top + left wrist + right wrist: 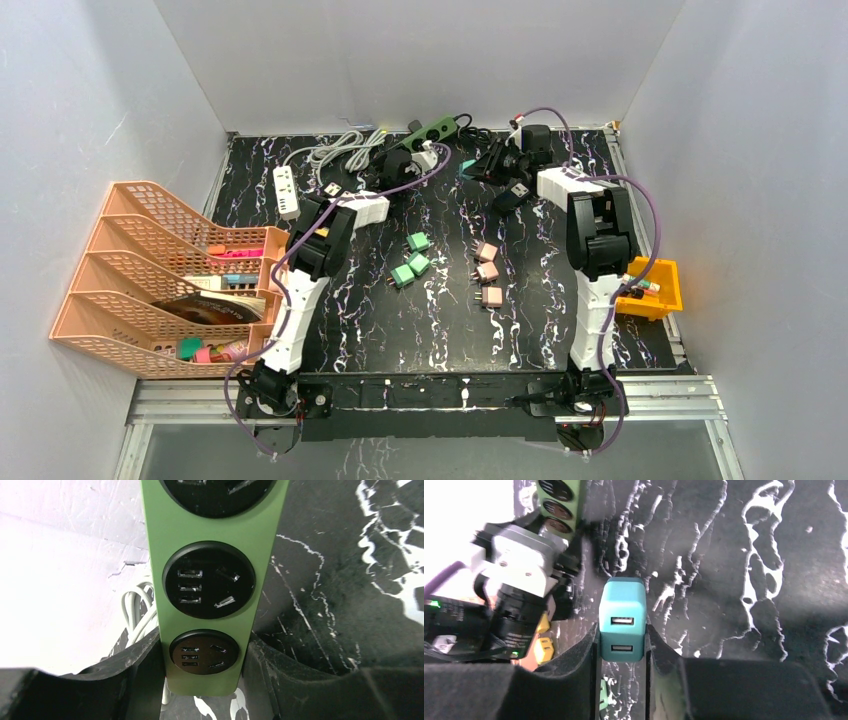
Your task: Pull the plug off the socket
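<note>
The socket is a green power strip (437,128) with round black outlets (209,580), lying at the back of the table. My left gripper (205,655) is shut on its near end, one finger (135,675) pressed against each side. The outlets in the left wrist view hold no plug. The plug is a teal block (622,617) with two USB ports. My right gripper (622,640) is shut on it, fingers against both of its sides. It sits away from the strip (560,500), over the black marbled table; its prongs are hidden. From above, the plug (465,166) shows right of the left gripper (405,165).
A white power strip (286,191) and a coiled grey cable (340,150) lie at the back left. An orange file tray (160,270) stands on the left, a yellow bin (655,290) on the right. Green plugs (412,258), pink plugs (488,270) and a black adapter (512,195) lie mid-table.
</note>
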### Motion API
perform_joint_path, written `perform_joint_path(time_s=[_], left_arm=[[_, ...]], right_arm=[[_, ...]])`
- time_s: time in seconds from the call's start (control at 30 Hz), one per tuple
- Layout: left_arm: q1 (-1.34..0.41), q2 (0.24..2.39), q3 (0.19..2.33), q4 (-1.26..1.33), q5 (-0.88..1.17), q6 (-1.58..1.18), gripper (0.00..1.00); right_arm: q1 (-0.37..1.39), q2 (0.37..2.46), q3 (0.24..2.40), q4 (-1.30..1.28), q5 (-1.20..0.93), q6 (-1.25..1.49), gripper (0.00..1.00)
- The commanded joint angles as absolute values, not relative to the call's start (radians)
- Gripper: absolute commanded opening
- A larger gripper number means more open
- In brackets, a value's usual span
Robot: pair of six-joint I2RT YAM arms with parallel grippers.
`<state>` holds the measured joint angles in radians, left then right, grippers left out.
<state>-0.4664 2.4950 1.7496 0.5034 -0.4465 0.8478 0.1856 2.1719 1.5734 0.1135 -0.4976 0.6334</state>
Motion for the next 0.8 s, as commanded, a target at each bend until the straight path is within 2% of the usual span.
perform_joint_path(time_s=[0.0,0.07,0.27,0.37,0.43,0.57,0.6,0.63,0.77], left_arm=[[-0.443,2.543,1.739,0.331,-0.477,0.763,0.0],[-0.443,2.535,1.741,0.324,-0.462,0.768,0.0],[-0.442,2.482,1.776,0.163,-0.265,0.715,0.0],[-0.434,2.454,1.807,0.081,-0.179,0.626,0.0],[-0.422,2.432,1.819,0.048,-0.104,0.568,0.11],[-0.4,2.398,1.844,-0.006,0.024,0.46,0.5],[-0.398,2.388,1.841,-0.007,0.035,0.438,0.9],[-0.395,2.378,1.834,-0.003,0.044,0.42,0.97],[-0.374,2.302,1.744,0.072,0.089,0.362,0.98]], right_arm=[[0.184,2.152,1.643,0.038,-0.543,0.601,0.0],[0.191,2.128,1.647,-0.036,-0.445,0.541,0.0],[0.212,2.018,1.532,0.019,-0.474,0.492,0.0],[0.265,1.964,1.489,0.0,-0.421,0.44,0.0],[0.301,1.929,1.454,0.005,-0.396,0.421,0.0],[0.321,1.878,1.379,0.072,-0.492,0.442,0.0],[0.321,1.865,1.367,0.082,-0.506,0.448,0.0],[0.323,1.854,1.359,0.086,-0.514,0.45,0.0],[0.337,1.813,1.349,0.099,-0.561,0.453,0.0]])
